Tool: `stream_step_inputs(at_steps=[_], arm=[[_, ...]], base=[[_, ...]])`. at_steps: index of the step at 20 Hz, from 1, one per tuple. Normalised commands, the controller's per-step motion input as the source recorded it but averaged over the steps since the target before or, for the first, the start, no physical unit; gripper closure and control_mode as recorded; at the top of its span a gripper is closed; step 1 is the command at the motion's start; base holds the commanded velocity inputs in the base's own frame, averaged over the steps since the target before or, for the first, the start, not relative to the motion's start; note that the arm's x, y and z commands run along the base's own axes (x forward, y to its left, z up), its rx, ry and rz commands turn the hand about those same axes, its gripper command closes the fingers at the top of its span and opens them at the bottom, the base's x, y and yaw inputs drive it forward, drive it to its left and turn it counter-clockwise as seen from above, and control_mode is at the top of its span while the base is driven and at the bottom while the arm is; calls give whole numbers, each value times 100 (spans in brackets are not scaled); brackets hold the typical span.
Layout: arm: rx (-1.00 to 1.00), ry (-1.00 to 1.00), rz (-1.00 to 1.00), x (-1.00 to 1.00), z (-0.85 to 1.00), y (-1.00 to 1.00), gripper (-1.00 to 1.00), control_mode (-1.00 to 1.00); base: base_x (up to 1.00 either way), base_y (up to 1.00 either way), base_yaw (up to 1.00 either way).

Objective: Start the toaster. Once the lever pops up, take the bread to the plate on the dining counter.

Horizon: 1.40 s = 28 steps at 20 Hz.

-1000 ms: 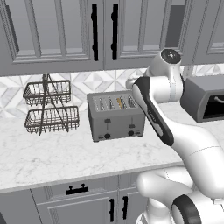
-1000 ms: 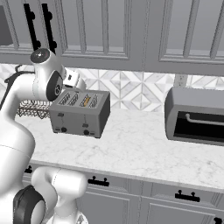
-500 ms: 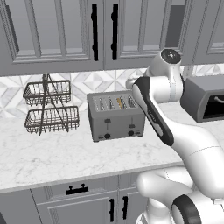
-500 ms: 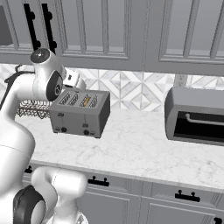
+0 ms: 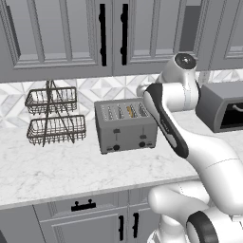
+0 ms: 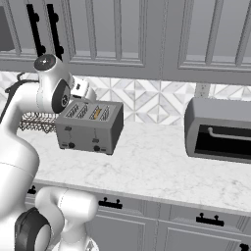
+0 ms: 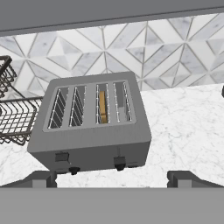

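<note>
The grey four-slot toaster (image 5: 126, 128) (image 6: 88, 128) (image 7: 92, 127) stands on the marble counter against the tiled wall. A tan slice of bread (image 7: 103, 107) (image 5: 129, 111) (image 6: 97, 113) sits upright in the third slot from the left, sunk in the slot. Two dark levers (image 7: 62, 156) and two black knobs line the toaster's front. My gripper (image 7: 114, 179) hovers above and in front of the toaster, open, with nothing between its fingers. The plate and the dining counter are out of view.
A two-tier wire basket rack (image 5: 52, 116) (image 6: 34, 122) (image 7: 13, 113) stands just left of the toaster. A larger dark grey box appliance (image 5: 223, 104) (image 6: 220, 130) sits to the right. Grey upper cabinets hang low overhead.
</note>
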Motion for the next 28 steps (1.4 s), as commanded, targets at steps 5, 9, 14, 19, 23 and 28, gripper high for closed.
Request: stream_step_inputs(at_steps=[5, 9, 14, 19, 23, 28], arm=[[0, 0, 0, 0, 0, 0, -100, -100], [0, 0, 0, 0, 0, 0, -100, -100], [0, 0, 0, 0, 0, 0, -100, -100], [0, 0, 0, 0, 0, 0, -100, -100], [0, 0, 0, 0, 0, 0, -100, -100], [0, 0, 0, 0, 0, 0, -100, -100]], base=[[0, 0, 0], [0, 0, 0], [0, 0, 0], [0, 0, 0], [0, 0, 0], [0, 0, 0]])
